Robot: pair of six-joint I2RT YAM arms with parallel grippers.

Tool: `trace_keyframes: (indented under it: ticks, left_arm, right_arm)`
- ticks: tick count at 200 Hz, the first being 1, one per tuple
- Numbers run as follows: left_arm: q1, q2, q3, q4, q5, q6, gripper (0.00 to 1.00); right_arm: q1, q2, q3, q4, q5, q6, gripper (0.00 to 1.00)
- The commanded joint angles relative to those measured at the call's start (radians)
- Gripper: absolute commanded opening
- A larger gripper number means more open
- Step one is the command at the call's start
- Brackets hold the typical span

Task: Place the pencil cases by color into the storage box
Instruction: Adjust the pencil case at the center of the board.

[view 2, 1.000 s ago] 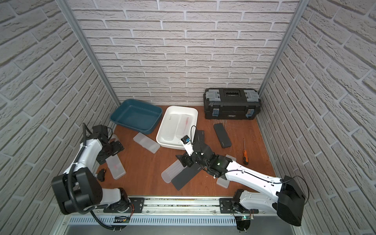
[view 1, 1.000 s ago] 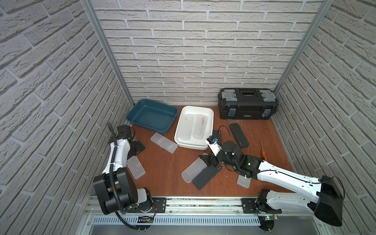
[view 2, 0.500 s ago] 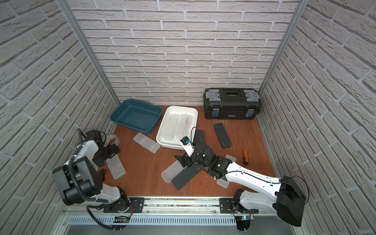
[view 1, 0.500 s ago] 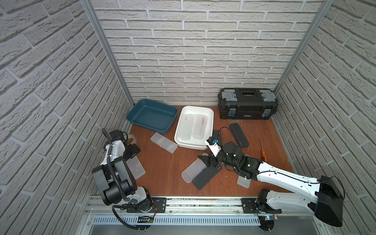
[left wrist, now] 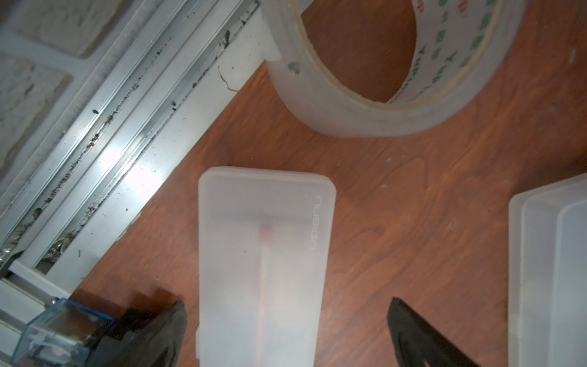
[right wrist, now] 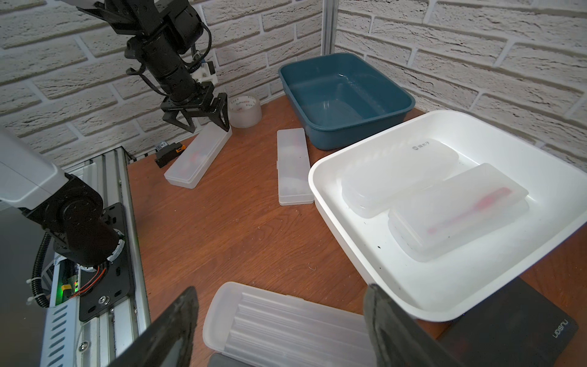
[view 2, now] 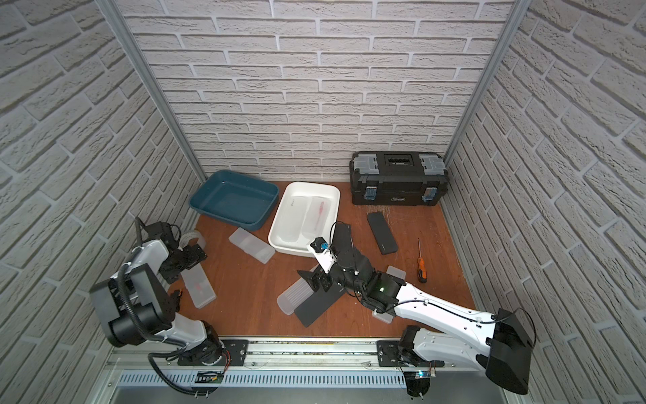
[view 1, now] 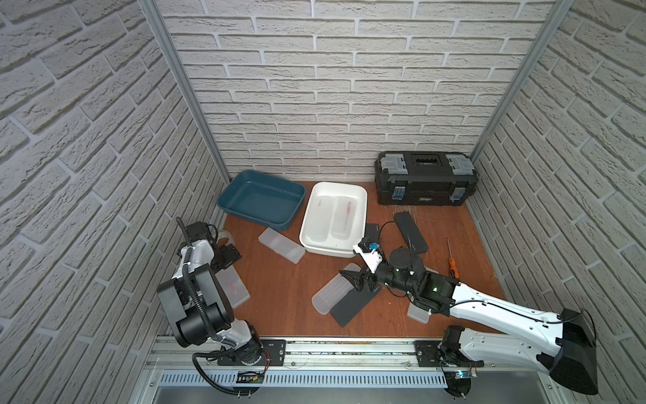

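In a top view the white box [view 1: 341, 184] holds two frosted cases [view 1: 344, 218]. The left arm has folded back; its left gripper [view 1: 229, 257] now straddles the wall-side frosted case [view 1: 237, 290], wide open and empty. The right gripper [view 1: 358, 281] is high above the ribbed case [view 1: 332, 292], part-open, gripping nothing. Only the left pick looks near.

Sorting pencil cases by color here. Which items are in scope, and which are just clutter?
Job:
- frosted cases on the table
- two more already in the white bin
- black cases
- blue bin, empty

Lying about:
- toolbox
- screwdriver
- tape roll
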Motion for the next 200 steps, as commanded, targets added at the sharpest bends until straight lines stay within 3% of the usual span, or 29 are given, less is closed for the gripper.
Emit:
trace_keyframes:
  ticks: [1, 200]
  left_arm:
    - [0.009, 0.006, -0.002, 0.028, -0.020, 0.018, 0.98]
    - [0.007, 0.120, -0.006, 0.049, -0.036, -0.003, 0.96]
  right_arm:
    - [0.023, -0.013, 0.001, -0.012, 0.037, -0.004, 0.82]
    - [0.060, 0.022, -0.032, 0.016, 0.069, -0.014, 0.82]
